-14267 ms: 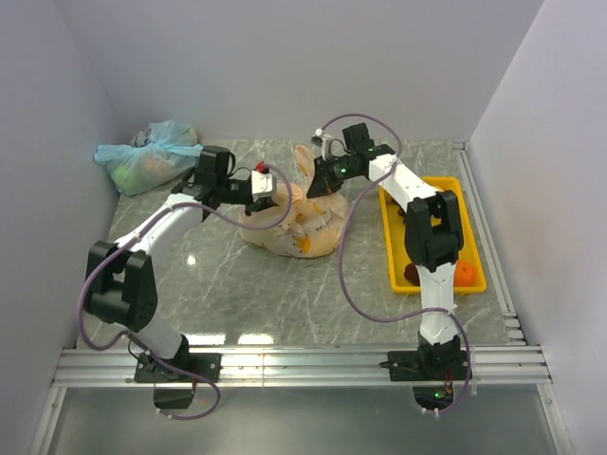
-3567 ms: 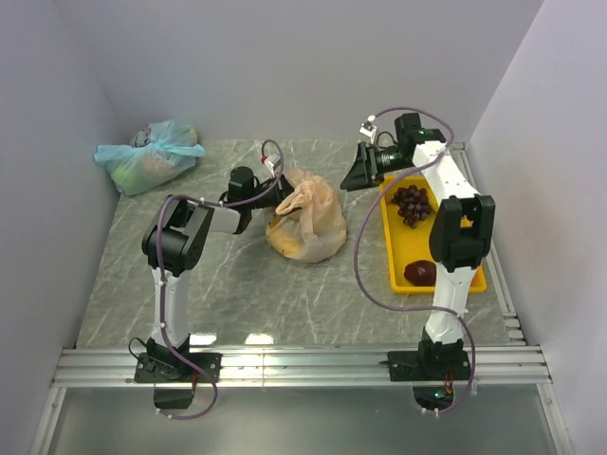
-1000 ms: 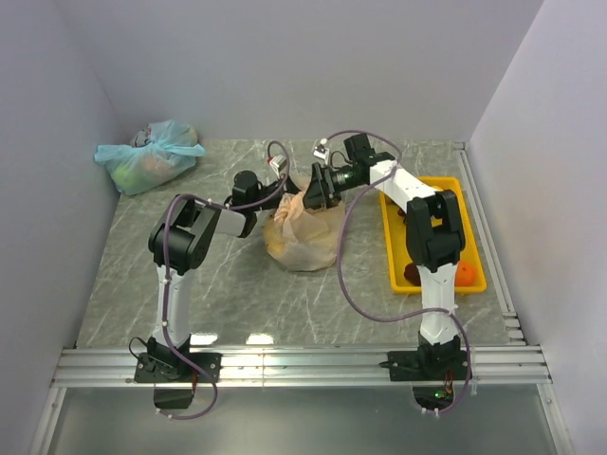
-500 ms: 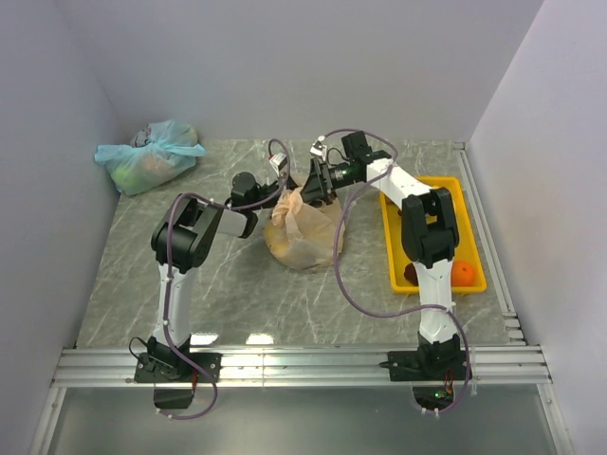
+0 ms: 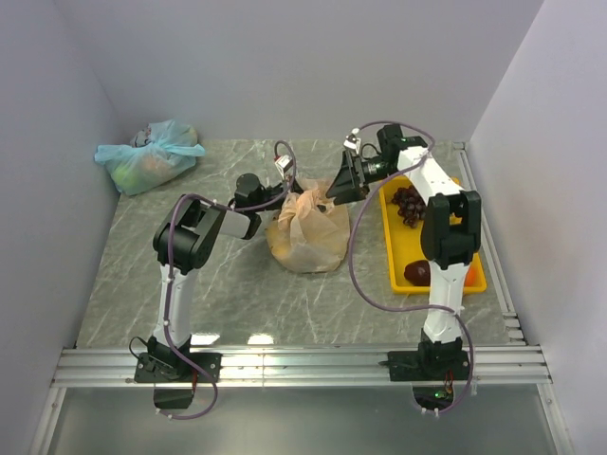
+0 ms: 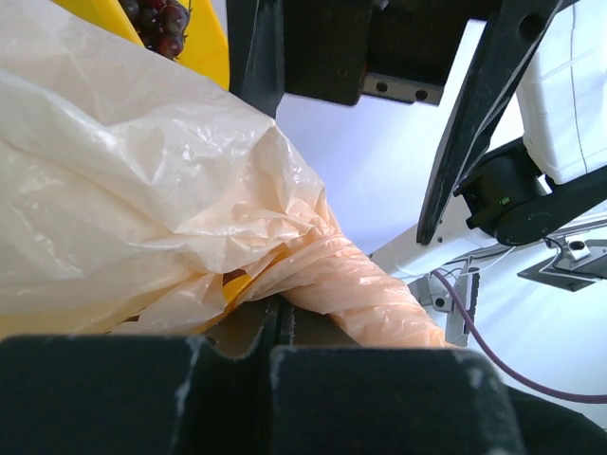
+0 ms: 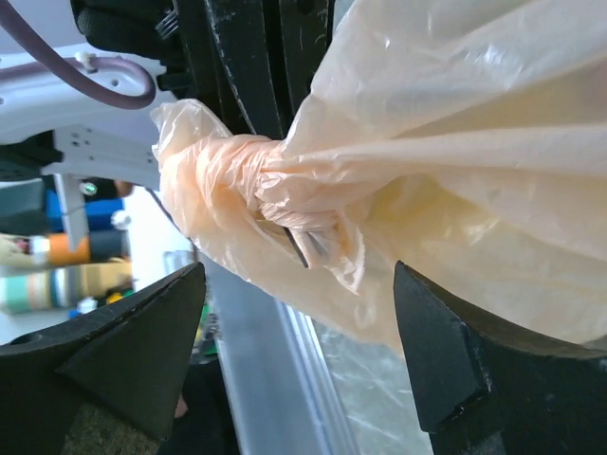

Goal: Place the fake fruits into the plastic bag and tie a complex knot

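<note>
Two stages judged: filling is taken as incomplete, and tying as begun but not finished.
Worktop [image 5: 228, 284]: the task's things are gathered toward its far edge and right edge.
Plastic bag [image 5: 308, 237]: stood upright near the middle of the worktop, closer to the far edge. Its base is bulged, so some fruit is presumed inside, and a yellow one can be faintly made out through the film.
Yellow tray [image 5: 391, 256]: laid along the right edge, just beside the bag.
Fruit not yet bagged: purple grapes [image 5: 410, 203] are seen at the tray's far end and a dark maroon fruit [image 5: 420, 272] at its near end. Whether more is hidden behind the right arm cannot be told.
Knot [image 7: 223, 175]: the handles are gathered into a bunched, twisted wad at the bag's top. One wrap can be made out, but its tightness cannot be judged, and further turns are thought necessary for a complex tie.
Work left: the tray fruit would have to be bagged, which looks awkward with the mouth already drawn together, and the tie would then be completed.
Left gripper [image 6: 276, 327]: pressed fully closed, with the twisted handle strand pinched between its fingers on the bag's left side.
Right gripper [image 7: 299, 275]: spread wide with nothing held. The bag's top is framed between its fingers, and contact with the film cannot be confirmed.
</note>
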Robot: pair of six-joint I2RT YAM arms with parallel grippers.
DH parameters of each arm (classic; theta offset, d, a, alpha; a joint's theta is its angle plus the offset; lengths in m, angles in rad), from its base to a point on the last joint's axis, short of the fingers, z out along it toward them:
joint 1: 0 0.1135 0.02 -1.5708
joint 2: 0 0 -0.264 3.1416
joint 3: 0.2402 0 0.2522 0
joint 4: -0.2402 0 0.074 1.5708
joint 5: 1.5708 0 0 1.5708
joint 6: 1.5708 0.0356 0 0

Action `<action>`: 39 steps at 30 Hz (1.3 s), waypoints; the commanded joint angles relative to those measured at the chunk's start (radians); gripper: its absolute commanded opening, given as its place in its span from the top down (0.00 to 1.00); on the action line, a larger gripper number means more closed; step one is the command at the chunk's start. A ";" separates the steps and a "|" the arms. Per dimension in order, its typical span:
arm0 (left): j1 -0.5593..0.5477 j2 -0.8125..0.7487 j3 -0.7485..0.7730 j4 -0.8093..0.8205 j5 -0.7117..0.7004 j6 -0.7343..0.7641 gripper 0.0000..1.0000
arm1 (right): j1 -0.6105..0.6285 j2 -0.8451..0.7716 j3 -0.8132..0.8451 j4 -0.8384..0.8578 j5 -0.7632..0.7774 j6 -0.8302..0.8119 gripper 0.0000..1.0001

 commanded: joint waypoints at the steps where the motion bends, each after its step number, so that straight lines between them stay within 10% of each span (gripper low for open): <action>1: -0.005 -0.045 0.020 0.064 0.008 0.012 0.99 | 0.050 -0.031 -0.044 -0.037 -0.057 0.010 0.12; 7: -0.014 -0.049 0.044 0.031 -0.032 0.010 1.00 | 0.150 0.019 -0.101 0.000 -0.100 0.037 0.10; 16: 0.009 -0.106 0.058 -0.033 0.004 0.045 1.00 | 0.216 0.099 0.005 0.638 -0.100 0.436 0.15; 28: 0.004 -0.076 0.093 -0.259 0.133 0.265 0.99 | 0.218 0.042 -0.475 1.902 -0.149 1.208 0.02; 31: 0.004 -0.016 0.090 -0.108 0.111 0.156 1.00 | 0.172 0.001 -0.520 1.847 -0.164 1.198 0.02; 36: -0.002 0.027 0.133 -0.098 0.091 0.144 1.00 | 0.086 -0.064 -0.217 0.544 0.008 0.195 0.01; 39: -0.004 0.038 0.149 -0.075 0.084 0.114 1.00 | 0.064 -0.039 -0.109 0.237 0.093 0.040 0.02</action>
